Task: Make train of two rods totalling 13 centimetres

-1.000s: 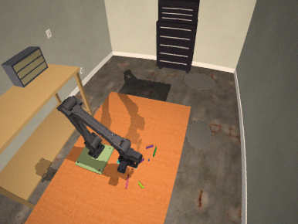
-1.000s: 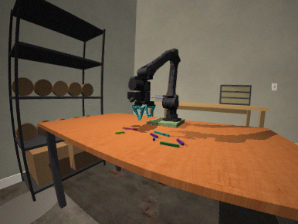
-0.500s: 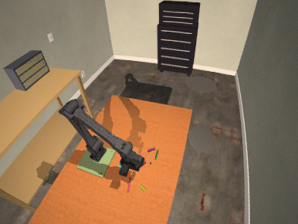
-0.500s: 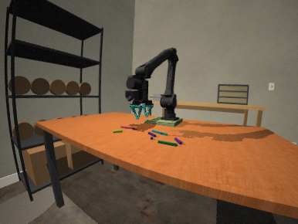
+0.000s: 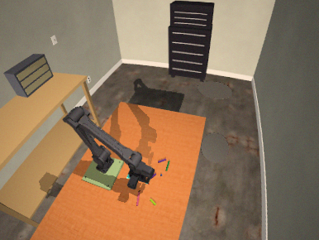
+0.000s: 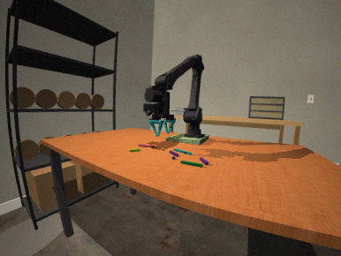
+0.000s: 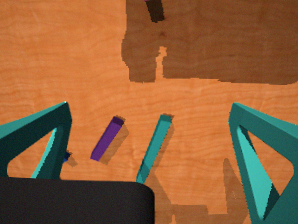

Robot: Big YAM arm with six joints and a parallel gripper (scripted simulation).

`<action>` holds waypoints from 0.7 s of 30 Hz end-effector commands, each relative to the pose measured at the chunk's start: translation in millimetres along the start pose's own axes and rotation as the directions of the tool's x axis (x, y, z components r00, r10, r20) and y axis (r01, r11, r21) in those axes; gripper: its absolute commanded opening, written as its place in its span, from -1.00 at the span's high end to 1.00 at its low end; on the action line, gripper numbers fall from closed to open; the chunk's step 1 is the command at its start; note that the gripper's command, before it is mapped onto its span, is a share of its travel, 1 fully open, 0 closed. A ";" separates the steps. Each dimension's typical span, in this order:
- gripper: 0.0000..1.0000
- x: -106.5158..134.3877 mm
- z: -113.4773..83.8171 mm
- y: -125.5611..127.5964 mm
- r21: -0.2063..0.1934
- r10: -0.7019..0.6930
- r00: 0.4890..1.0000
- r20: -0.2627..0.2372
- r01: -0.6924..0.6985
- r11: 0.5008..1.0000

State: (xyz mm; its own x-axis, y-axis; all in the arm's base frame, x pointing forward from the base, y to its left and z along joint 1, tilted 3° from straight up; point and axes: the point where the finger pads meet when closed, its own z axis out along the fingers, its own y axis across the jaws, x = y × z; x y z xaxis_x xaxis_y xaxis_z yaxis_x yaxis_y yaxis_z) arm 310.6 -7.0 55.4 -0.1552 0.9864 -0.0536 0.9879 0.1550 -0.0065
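Angular teal tool [image 6: 162,127] [image 7: 150,111] above smooth wood-grained orange tabletop [image 5: 165,136] [image 6: 265,185] [image 7: 200,100].

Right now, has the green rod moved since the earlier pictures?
No. In the exterior view, the green rod lies in the same place among the other rods on the orange table.
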 end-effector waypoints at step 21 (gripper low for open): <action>-1.00 96.7 -15.8 60.4 -0.058 0.004 1.000 -0.009 -0.004 0.998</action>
State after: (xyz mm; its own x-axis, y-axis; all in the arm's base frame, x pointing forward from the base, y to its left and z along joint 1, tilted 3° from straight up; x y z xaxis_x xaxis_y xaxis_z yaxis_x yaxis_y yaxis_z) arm 330.8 49.5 59.1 -0.1833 0.9817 -0.0518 0.9828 0.1841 0.0109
